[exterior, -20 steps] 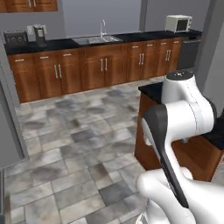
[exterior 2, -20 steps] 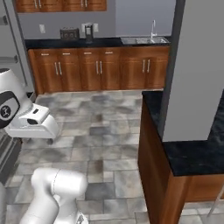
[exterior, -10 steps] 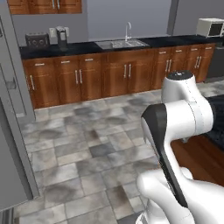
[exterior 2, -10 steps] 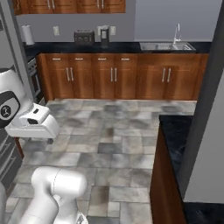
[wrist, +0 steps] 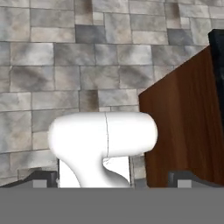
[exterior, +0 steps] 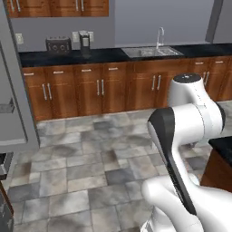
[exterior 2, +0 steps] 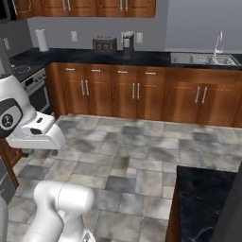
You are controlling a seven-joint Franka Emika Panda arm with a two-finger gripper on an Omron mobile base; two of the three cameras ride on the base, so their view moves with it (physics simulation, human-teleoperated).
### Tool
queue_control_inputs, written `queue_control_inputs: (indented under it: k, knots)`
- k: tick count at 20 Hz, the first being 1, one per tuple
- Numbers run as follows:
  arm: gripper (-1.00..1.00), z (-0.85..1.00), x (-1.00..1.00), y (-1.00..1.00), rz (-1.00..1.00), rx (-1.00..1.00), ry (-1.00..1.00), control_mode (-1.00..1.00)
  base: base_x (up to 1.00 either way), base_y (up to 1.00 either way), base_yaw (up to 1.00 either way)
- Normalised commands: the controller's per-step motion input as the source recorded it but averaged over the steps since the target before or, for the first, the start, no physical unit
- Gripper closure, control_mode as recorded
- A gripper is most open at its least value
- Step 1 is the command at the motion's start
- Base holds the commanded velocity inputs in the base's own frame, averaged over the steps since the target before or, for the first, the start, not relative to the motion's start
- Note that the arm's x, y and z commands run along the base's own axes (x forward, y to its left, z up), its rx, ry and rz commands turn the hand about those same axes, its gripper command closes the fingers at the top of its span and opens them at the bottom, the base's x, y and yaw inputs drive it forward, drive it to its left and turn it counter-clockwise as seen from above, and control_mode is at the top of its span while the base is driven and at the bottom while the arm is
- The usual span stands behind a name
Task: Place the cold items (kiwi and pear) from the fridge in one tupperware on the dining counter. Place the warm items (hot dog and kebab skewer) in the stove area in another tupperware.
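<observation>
1. Mostly open floor (exterior: pixel 81 181) in the left base view: grey stone tiles run clear to the back row of wooden cabinets (exterior: pixel 99 88) under the dark desk (exterior: pixel 68 56) with toaster (exterior: pixel 58 44), coffee machine (exterior: pixel 85 40) and sink (exterior: pixel 152 52). A grey fridge side (exterior: pixel 13 99) stands hard at the left edge. Risk, as I judge it: the folded arm (exterior: pixel 190 118) sits bulky over the base, and a tight turn here could swing it into that grey panel. A dark island corner (exterior: pixel 222 149) crowds the lower right.

2. Right base view: stove (exterior 2: pixel 28 82) at the left end of the run, paper towel roll (exterior 2: pixel 42 40) above it. Dark island desk (exterior 2: pixel 203 198) fills the lower right; its edge lies close to the base, a likely snag when driving forward. Middle floor is free.

3. Hand view: tool (wrist: pixel 111 181) points down at tiles, its two tips set wide apart, released, nothing between them. A brown island side panel (wrist: pixel 183 131) rises just beside the right tip; a sideways drift could scrape it.

4. Kiwi, pear, hot dog, kebab skewer and both tupperware: I cannot place any of them from these views. Whole task appears ahead.
</observation>
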Motion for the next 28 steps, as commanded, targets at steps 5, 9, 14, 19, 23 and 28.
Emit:
queue_control_inputs:
  k: [5,9,14,19,23,28]
  knots:
    - [-1.00,0.00,0.00,0.00,0.00,0.00,0.00,1.00,1.00,-0.28,0.33]
    - [-1.00,0.00,0.00,0.00,0.00,0.00,0.00,1.00,1.00,-0.13,0.42]
    - [-1.00,0.00,0.00,0.00,0.00,0.00,0.00,1.00,1.00,-0.20,0.40]
    - [-1.00,0.00,0.00,0.00,0.00,0.00,0.00,1.00,1.00,-0.25,0.36]
    - [-1.00,0.00,0.00,0.00,0.00,0.00,0.00,1.00,1.00,-0.26,0.37]
    - [-1.00,0.00,0.00,0.00,0.00,0.00,0.00,1.00,1.00,-0.12,0.40]
